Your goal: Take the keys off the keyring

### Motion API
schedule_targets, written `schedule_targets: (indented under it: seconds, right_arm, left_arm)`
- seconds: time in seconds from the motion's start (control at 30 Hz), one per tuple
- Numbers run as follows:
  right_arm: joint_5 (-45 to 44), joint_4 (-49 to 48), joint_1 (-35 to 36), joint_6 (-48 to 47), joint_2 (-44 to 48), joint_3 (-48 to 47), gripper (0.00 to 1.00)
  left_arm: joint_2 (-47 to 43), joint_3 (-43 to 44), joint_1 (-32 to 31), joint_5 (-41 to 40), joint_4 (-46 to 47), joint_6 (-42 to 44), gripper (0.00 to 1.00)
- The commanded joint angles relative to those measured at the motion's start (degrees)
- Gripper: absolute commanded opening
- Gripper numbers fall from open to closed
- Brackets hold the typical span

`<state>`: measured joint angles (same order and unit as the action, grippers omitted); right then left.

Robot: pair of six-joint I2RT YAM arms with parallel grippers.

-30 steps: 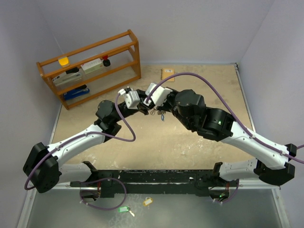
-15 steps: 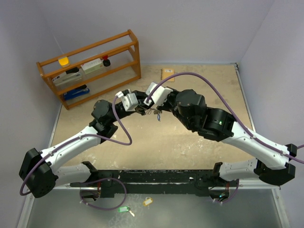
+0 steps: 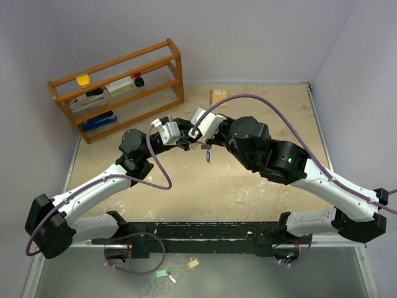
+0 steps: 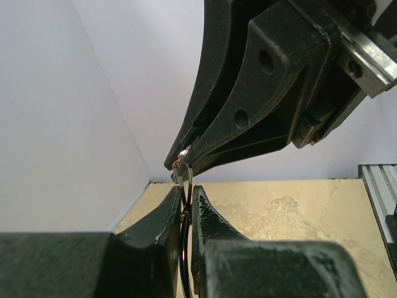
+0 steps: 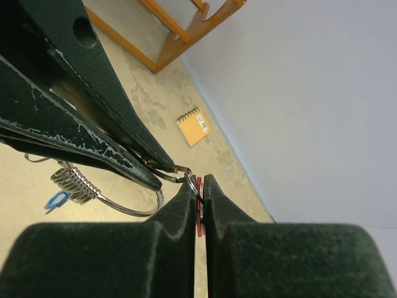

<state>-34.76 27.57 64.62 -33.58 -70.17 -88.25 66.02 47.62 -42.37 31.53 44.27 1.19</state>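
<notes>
The keyring [image 5: 127, 210] is a thin silver wire ring held in the air between my two grippers above the middle of the table [image 3: 248, 186]. My left gripper [image 4: 188, 189] is shut on the ring's wire [image 4: 185, 169]. A bunch of plain silver keys [image 5: 72, 182] and the blue-tagged key [image 5: 57, 200] hang from the ring. My right gripper [image 5: 200, 182] is shut on the red tag [image 5: 198, 218] of the other key, whose small loop meets the ring at the jaw tips. From above, the left gripper [image 3: 185, 145] and right gripper [image 3: 197, 145] are tip to tip, with the blue tag [image 3: 208, 156] dangling below.
A wooden shelf [image 3: 118, 87] with small items stands at the back left. An orange notebook [image 3: 218, 95] lies at the back of the table. A green tag [image 3: 162, 273] and a yellow tag [image 3: 193, 263] lie on the front ledge near the arm bases.
The left arm has drawn slightly to the left and its elbow has swung outward. The blue tag now hangs a little lower. Both grips are unchanged.
</notes>
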Motion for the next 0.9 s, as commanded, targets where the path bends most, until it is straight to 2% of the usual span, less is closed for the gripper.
schedule_targets:
  seconds: [0.0, 0.1, 0.27, 0.37, 0.47, 0.63, 0.87]
  right_arm:
    - [-1.4, -3.6, -0.5, -0.1, 0.3, -5.6, 0.04]
    - [-0.9, -0.6, -0.5, 1.6, -1.3, -9.0, 0.02]
    - [-2.9, 12.9, -0.5, 11.0, -8.0, -23.9, 0.02]
    - [-0.3, 16.7, -0.4, 14.4, -9.0, -27.1, 0.02]
    - [0.3, 18.3, -0.5, 15.8, -8.8, -27.8, 0.01]
    - [6.0, 19.9, -0.5, 17.6, -7.2, -27.2, 0.00]
    - [9.9, 21.4, -0.5, 18.9, -4.7, -23.1, 0.00]
  left_arm:
    - [-1.7, 2.0, -0.4, 6.9, 0.3, 0.3, 0.00]
    - [-2.3, 2.0, -0.4, 7.8, -1.1, 1.3, 0.00]
    - [-4.0, 1.9, -0.4, 8.0, -5.6, 5.1, 0.00]
    - [-4.7, 2.0, -0.4, 9.0, -6.0, 5.5, 0.00]
    - [-5.5, 2.0, -0.4, 10.5, -6.6, 5.7, 0.00]
    - [-6.2, 2.1, -0.4, 13.8, -6.7, 5.4, 0.00]
    - [-7.6, 2.7, -0.4, 21.0, -6.7, 4.5, 0.00]
